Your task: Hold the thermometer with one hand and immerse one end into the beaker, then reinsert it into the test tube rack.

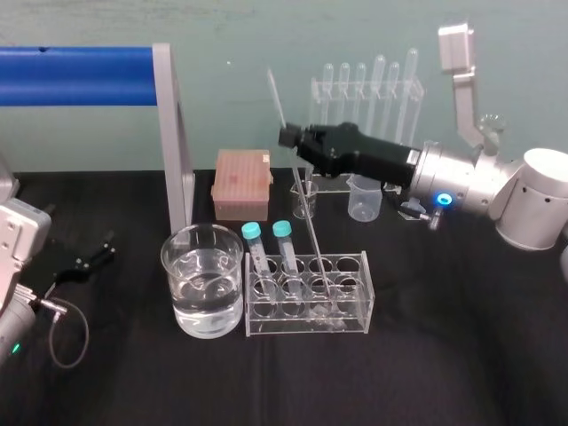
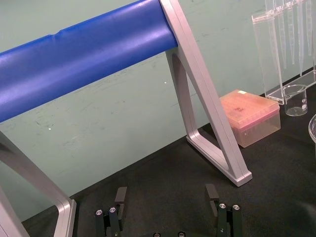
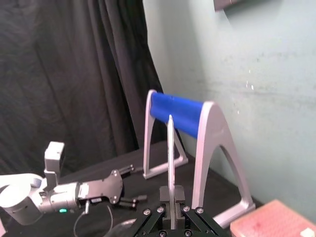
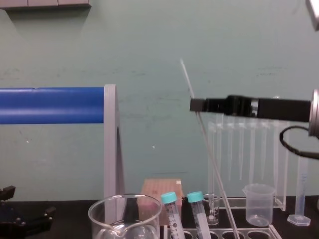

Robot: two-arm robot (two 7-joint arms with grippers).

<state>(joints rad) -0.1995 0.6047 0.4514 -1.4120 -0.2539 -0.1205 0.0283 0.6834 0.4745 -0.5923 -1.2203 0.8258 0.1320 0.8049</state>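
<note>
On my black counter (image 1: 444, 373), the beaker (image 1: 202, 280) of clear liquid stands just left of the test tube rack (image 1: 308, 297). My right hand (image 1: 290, 137) is clamped on the thermometer (image 1: 312, 235), which leans with its foot in a rack hole. Its scale is too fine to read. My left hand (image 1: 105, 248) lies at the counter's left edge, fingers spread.

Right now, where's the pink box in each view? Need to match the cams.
Head view: pink box at centre, behind the beaker, right of the grey leg.
Chest view: box low centre, just above the beaker rim.
Left wrist view: box beside the grey leg's foot.
Right wrist view: box by the nearer grey leg's foot.
Shared landmark: the blue bar joined to that leg.
</note>
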